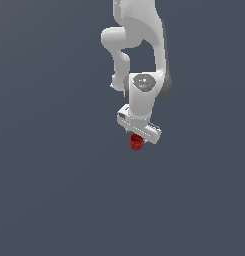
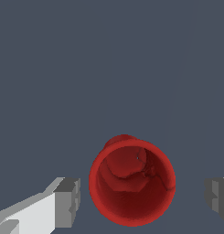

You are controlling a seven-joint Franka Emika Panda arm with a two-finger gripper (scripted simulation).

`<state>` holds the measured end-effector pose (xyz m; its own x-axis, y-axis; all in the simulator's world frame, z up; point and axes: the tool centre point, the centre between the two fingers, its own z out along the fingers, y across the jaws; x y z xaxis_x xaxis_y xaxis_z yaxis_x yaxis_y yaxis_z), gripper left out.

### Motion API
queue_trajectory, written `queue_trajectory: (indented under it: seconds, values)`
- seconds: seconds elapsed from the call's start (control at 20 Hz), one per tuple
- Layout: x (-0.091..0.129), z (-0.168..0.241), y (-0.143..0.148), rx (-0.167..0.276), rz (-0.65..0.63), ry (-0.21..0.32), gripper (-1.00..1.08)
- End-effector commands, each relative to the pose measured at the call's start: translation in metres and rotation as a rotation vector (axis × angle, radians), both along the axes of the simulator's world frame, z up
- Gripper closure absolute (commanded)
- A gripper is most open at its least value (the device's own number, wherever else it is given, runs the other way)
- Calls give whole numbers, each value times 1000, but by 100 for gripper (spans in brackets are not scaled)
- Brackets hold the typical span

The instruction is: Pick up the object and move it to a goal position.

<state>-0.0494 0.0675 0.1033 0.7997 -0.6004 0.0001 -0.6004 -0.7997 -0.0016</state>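
Since the fingers (image 2: 67,201) stand apart w/ gaps either side of the cup (image 2: 131,182), nothing grips it yet — it sits between them, right under the gripper (image 1: 138,134). Risk, I'd judge: an off-centre close could nudge or tip it, glossy round wall slipping out. Cup's red, rimmed, hollow; pads grey, blocky, matte; floor flat slate.
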Motion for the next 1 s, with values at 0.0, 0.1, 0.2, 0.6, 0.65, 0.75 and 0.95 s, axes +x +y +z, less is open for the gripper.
queue_trajectory:
  seconds: [0.0,0.1,0.2,0.6,0.65,0.75,0.95]
  values:
    - [-3,-3,3,0,-28,0,-92]
    - [-4,-4,5,-1,-43,1,-92]
    - [-6,-5,7,-1,-54,1,-92]
    - [-6,-9,8,-1,-59,1,-92]
    - [-6,-11,8,-1,-59,1,-92]
    - [-7,-18,8,-1,-59,1,-92]
    - [-8,-38,8,-1,-62,1,-92]
